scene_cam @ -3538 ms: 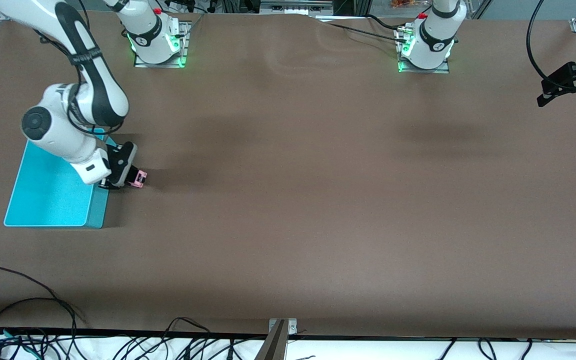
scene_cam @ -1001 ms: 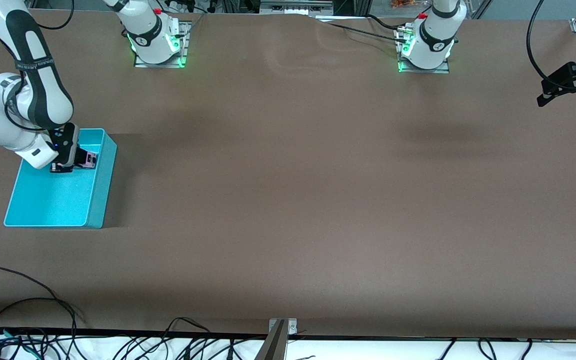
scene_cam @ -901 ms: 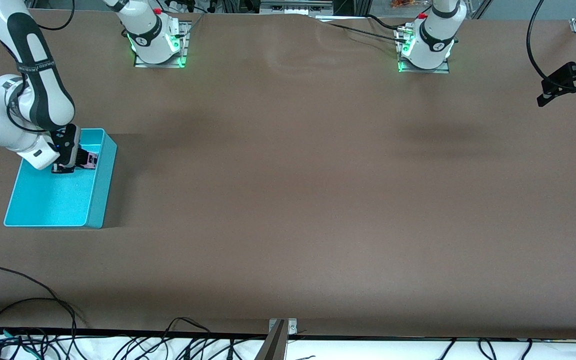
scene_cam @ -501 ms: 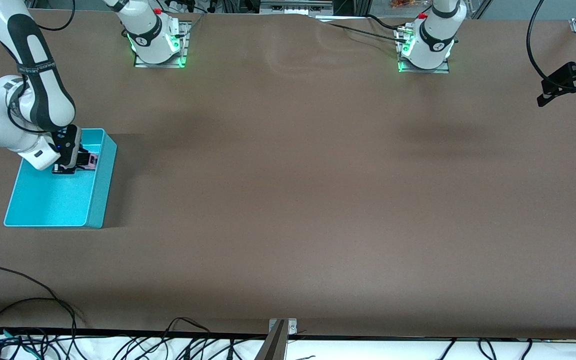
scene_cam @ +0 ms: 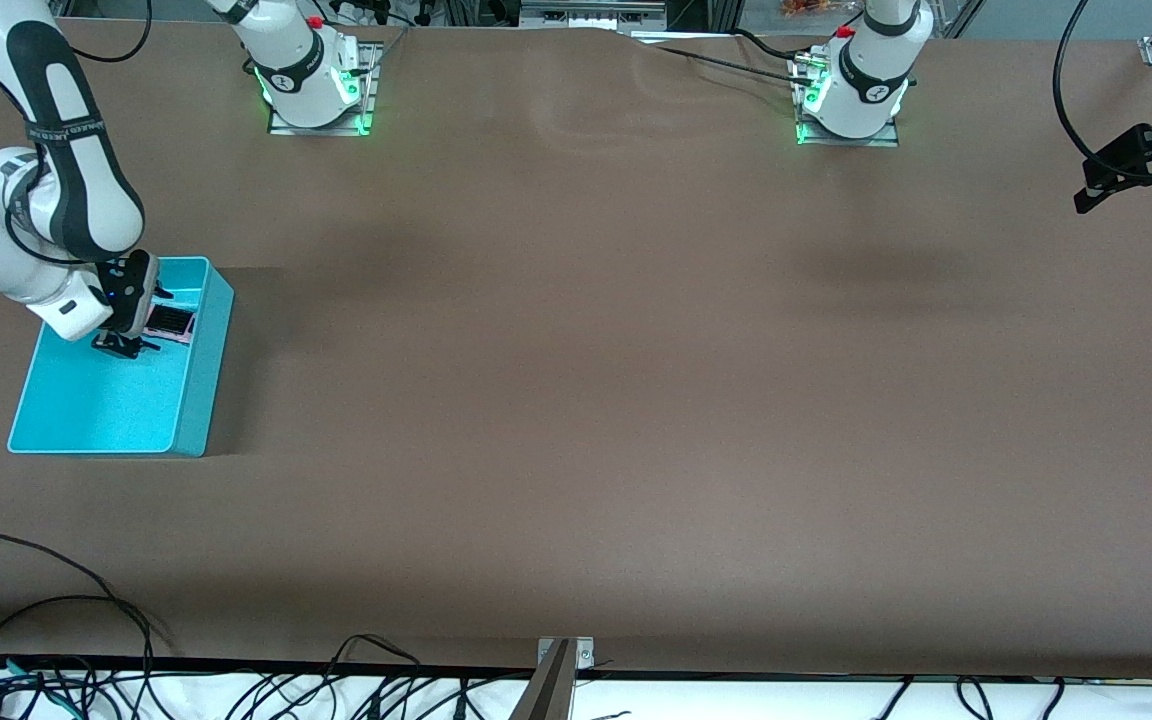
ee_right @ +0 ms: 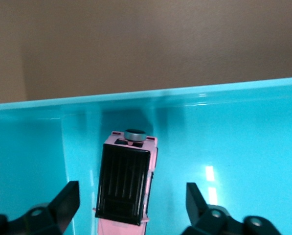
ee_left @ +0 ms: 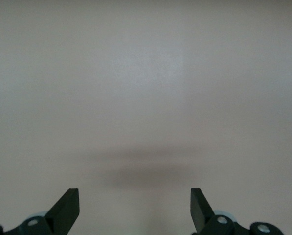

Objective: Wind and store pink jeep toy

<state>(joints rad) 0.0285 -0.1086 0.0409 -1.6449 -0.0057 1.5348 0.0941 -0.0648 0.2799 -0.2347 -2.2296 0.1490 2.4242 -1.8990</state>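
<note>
The pink jeep toy, pink with a black ribbed roof, lies on the floor of the turquoise bin, close to the bin's corner toward the robots' bases. My right gripper hangs just above it, open. One finger stands on each side of the jeep and neither touches it. My left gripper waits open over the left arm's end of the table with nothing between its fingers.
The bin's wall rises right beside the jeep. The bin sits at the right arm's end of the brown table. Cables lie along the table's edge nearest the front camera.
My right gripper carried the jeep from the table beside the bin to over the bin, then opened; the jeep now rests in the bin. The left arm has not moved.
</note>
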